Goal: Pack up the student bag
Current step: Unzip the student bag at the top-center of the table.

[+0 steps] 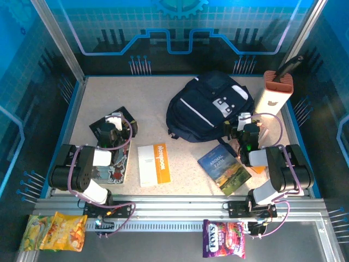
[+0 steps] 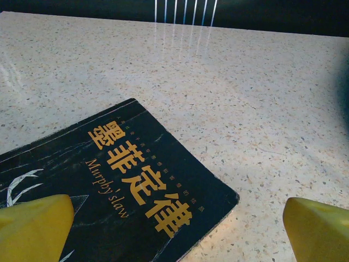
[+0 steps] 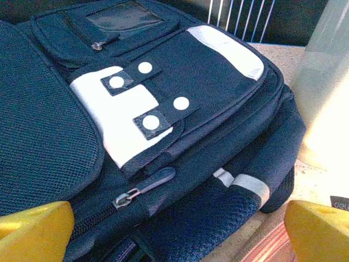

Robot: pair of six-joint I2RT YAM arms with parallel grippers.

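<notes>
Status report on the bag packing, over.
Open and empty: left gripper, right gripper. Left over black book, right at student bag zip pull. Bag looks zipped shut.

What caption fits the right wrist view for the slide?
Open right gripper facing the navy student bag, zipper pull just ahead of its yellow fingertips.

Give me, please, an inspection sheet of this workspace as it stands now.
Surface: speckled beige table, no spills seen.
Job's things: student bag lying at far right-centre; the zips in view look closed.
Clutter: black book, orange-white notebook, landscape-cover book, orange-white holder; snack packets by the near frame.
Grippers: left claw open over the black book's corner; right claw open, facing the student bag.
Cables: purple cables loop along both arms, none seen snagged.
Surroundings: blue enclosure walls.
</notes>
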